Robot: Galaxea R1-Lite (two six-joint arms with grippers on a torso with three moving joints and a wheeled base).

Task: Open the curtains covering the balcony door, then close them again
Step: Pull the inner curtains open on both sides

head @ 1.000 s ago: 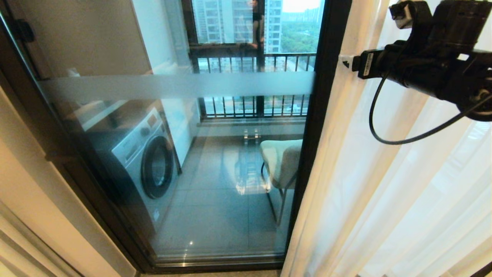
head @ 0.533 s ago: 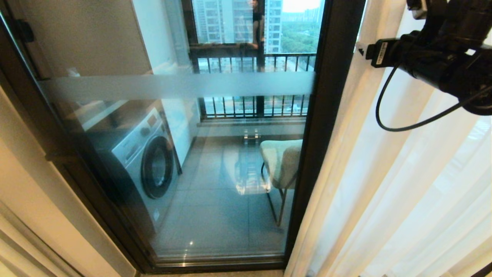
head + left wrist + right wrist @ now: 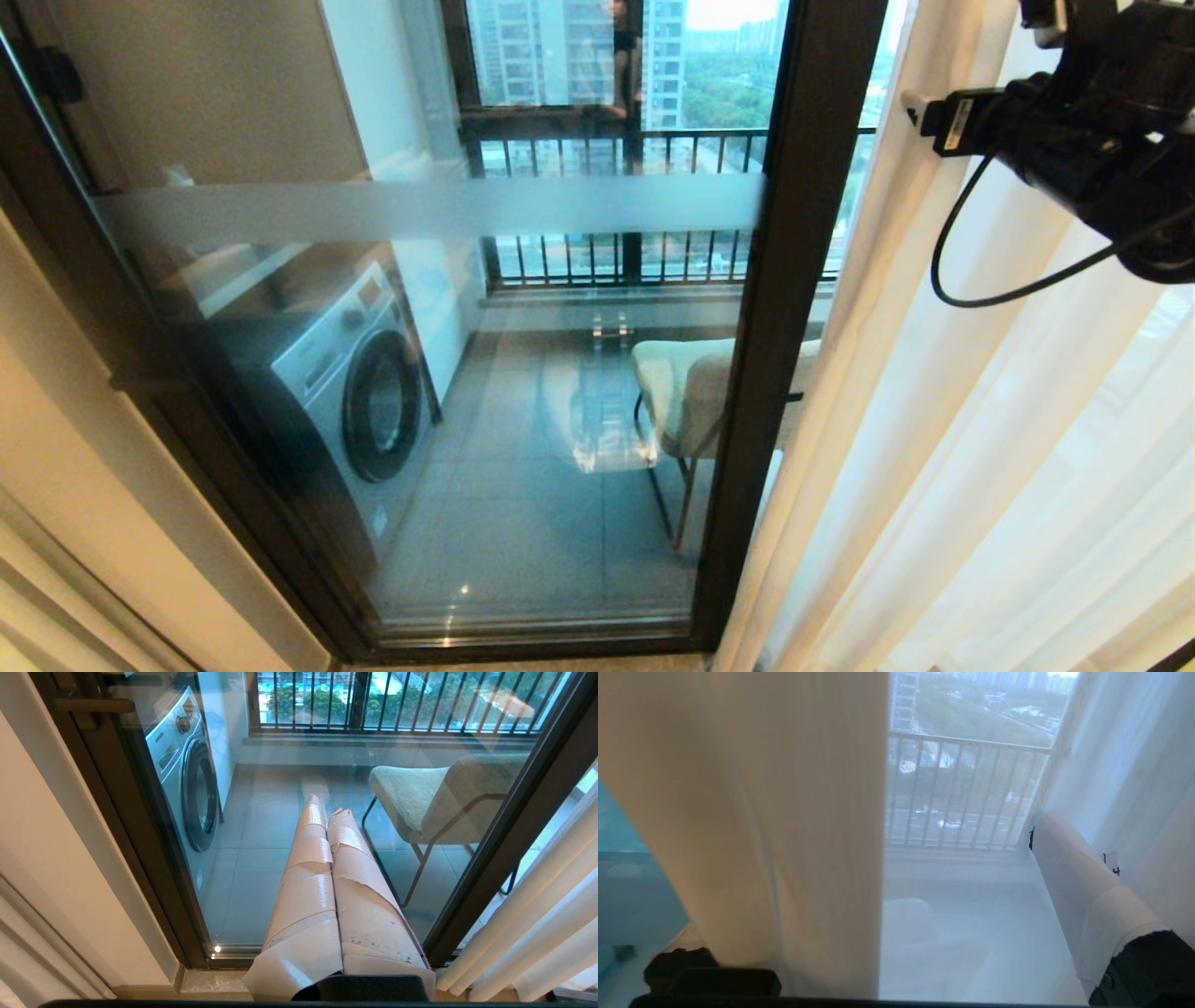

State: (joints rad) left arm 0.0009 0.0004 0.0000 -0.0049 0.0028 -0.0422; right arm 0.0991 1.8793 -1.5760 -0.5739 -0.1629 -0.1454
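Cream fabric fills the right side of the head view: the curtains (image 3: 943, 448) hang in long pleats from top to floor, their leading edge lying just beside the thick black upright of the balcony door (image 3: 780, 308), with a thin strip of glass showing between frame and cloth. The door's left panel stands uncovered, a frosted band (image 3: 429, 207) crossing it, and through the glass a washing machine (image 3: 350, 392) and a padded chair (image 3: 686, 387) stand on the balcony tiles before a black railing (image 3: 616, 140). The right gripper (image 3: 882, 896) is raised at the upper right of the head view, in among the curtain folds. In the right wrist view its jaws stand wide apart: one taped finger (image 3: 1083, 891) shows pale on one side, the other is hidden behind a thick opaque fold that hangs across the gap, and sheer cloth veils the rest; whether any finger presses the fabric cannot be told. The left gripper (image 3: 329, 816) sits low before the door's left panel, well apart from the curtains, its two taped fingers closed flat against each other on nothing.
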